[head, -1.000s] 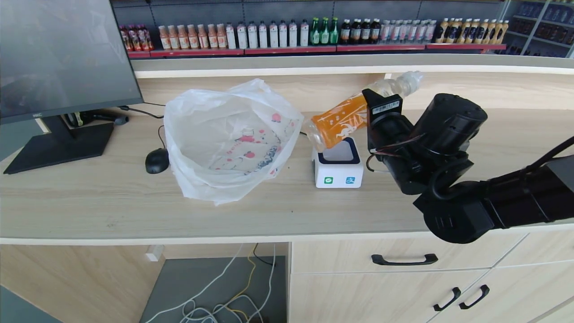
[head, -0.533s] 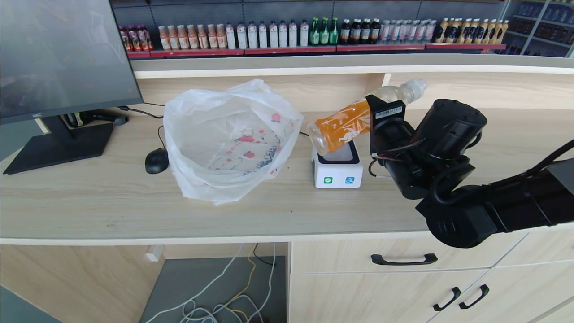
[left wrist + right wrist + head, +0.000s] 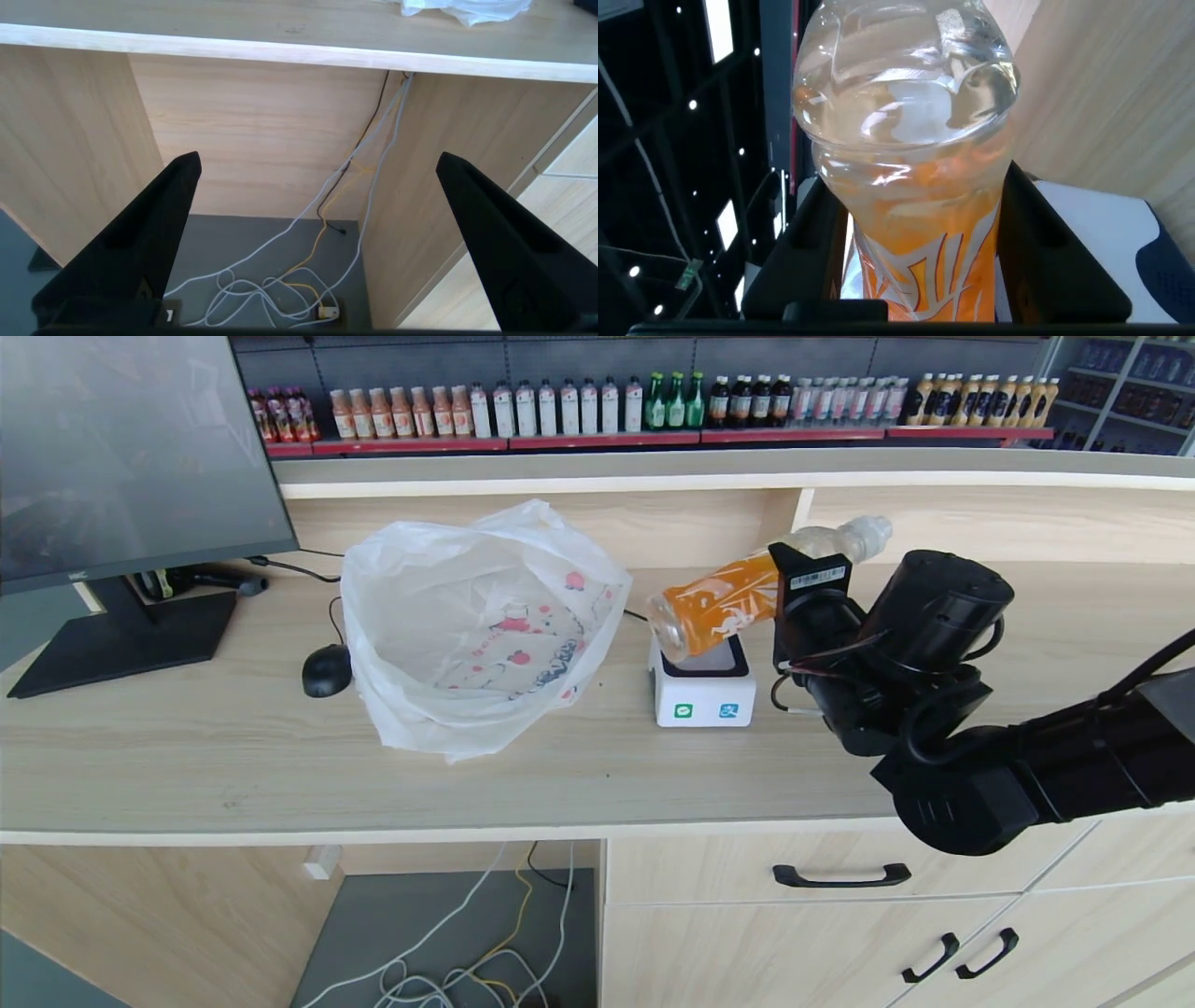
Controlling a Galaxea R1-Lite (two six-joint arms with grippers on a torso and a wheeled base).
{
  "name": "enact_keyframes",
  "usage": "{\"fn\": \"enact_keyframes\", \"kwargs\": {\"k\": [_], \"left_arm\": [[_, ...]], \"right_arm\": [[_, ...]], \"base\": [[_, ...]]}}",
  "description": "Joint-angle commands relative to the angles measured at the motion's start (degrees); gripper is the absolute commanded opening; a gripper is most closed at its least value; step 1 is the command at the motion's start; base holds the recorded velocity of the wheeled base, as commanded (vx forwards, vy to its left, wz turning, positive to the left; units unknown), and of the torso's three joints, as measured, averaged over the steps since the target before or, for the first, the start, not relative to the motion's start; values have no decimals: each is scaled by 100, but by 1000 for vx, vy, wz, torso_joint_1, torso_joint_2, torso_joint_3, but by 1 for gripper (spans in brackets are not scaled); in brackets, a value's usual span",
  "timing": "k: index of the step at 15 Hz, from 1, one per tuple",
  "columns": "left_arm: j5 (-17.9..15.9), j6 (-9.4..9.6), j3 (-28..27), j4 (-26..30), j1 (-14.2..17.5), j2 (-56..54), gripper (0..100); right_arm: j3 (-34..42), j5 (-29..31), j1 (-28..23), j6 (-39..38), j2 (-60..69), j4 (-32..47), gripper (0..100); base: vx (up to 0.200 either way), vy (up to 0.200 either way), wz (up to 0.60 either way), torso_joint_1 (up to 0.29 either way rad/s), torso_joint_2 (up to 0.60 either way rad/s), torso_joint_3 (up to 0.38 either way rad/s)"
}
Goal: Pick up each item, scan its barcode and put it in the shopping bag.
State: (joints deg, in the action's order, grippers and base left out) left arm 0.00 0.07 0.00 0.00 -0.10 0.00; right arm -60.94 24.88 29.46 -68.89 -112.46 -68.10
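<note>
Just above white scanner (image 3: 702,695), perhaps touching, orange bottle (image 3: 719,602) clamped in right tool (image 3: 792,581), left tool (image 3: 318,168) apart

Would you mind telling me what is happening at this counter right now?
The robot is at the scanning step. Its right claw is shut on a clear plastic bottle with an orange label, holding it tilted on its side over the small white scanner box on the light wooden counter. The white plastic shopping bag stands open beside the scanner; the bottle is not yet in it. The left claw hangs open and holds nothing.
</note>
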Motion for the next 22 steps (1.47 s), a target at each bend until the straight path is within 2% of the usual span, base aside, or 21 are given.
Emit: {"fn": "enact_keyframes", "kwargs": {"k": [1,9,22], "left_arm": [[0,1,0,0,1,0,100],[0,1,0,0,1,0,100],[0,-7,0,0,1,0,100]], "right_arm": [[12,-1,-37,-46,5,-2,0],[82,-1,-99,-573,-74,7,0],[135,-1,-99,-845,-66,-2,0]], "base": [[0,0,0,0,0,0],[0,0,0,0,0,0],[0,0,0,0,0,0]]}}
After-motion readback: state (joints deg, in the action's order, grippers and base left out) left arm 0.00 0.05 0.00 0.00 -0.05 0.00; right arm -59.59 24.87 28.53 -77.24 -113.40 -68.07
